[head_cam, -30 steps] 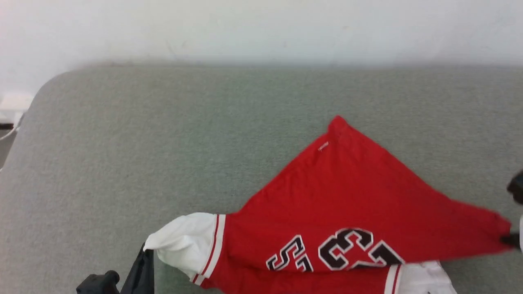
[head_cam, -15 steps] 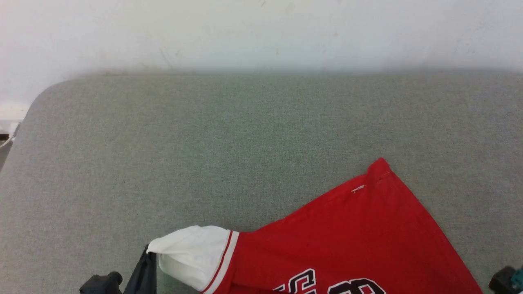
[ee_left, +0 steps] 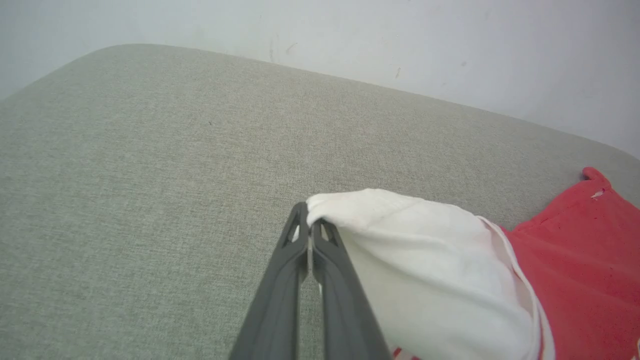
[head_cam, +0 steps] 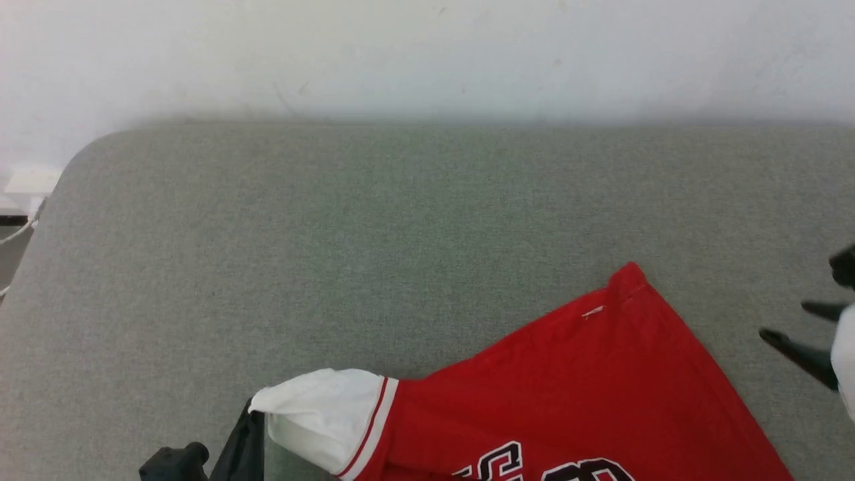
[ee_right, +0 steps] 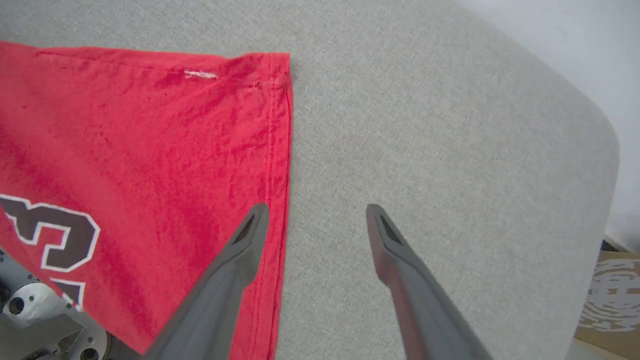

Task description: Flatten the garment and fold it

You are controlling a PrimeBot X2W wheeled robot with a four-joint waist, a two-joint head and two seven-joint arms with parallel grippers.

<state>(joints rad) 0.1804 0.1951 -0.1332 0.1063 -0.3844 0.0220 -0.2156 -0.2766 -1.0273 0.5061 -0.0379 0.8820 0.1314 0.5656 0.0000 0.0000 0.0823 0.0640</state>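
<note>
The garment (head_cam: 588, 394), a red jersey with black white-outlined lettering, lies on the grey table (head_cam: 374, 234) at the lower right of the head view. Its white sleeve (head_cam: 320, 417) is lifted at the lower left. My left gripper (head_cam: 250, 414) is shut on the sleeve's tip. In the left wrist view the left gripper (ee_left: 307, 220) pinches the white sleeve (ee_left: 425, 265). My right gripper (head_cam: 791, 322) hovers open at the right edge, apart from the cloth. In the right wrist view the right gripper (ee_right: 316, 210) stands open above the garment's (ee_right: 140, 150) straight hem edge, holding nothing.
A white wall (head_cam: 427, 53) runs behind the table's far edge. The table's corners are rounded, and a cable (head_cam: 13, 234) hangs off its left side. A cardboard box (ee_right: 607, 295) stands past the table's corner in the right wrist view.
My right gripper has let go of the garment's hem corner and opened. The red cloth is no longer stretched to the right and lies nearer me. The left gripper still holds the sleeve.
</note>
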